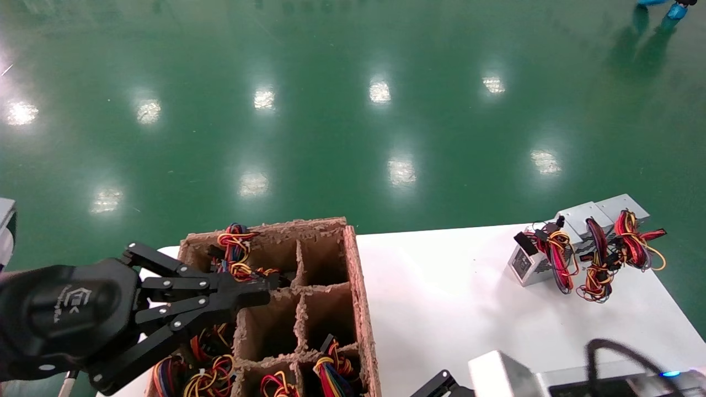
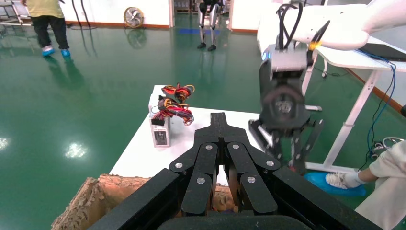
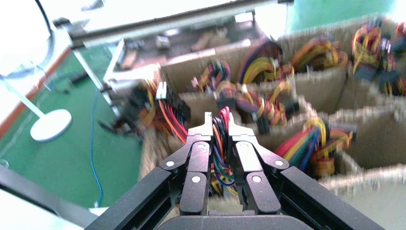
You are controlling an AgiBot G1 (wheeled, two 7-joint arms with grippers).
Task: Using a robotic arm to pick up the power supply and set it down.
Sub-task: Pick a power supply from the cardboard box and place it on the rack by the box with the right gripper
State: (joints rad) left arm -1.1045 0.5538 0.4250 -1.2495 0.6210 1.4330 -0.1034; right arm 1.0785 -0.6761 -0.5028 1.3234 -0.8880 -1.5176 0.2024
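In the right wrist view my right gripper is shut on a red, black, orange and blue wire bundle of a power supply, above the cells of the cardboard divider box. The unit's metal body is hidden under the jaws. The head view shows the arm's silver wrist block at the bottom edge. My left gripper hovers shut and empty over the box's left cells. Three silver power supplies with wire bundles stand at the far right of the white table.
More coloured wire bundles fill several cells of the box; the middle cells hold nothing. The table's far edge and right corner border green floor. A person stands far off, and another crouches beside the table.
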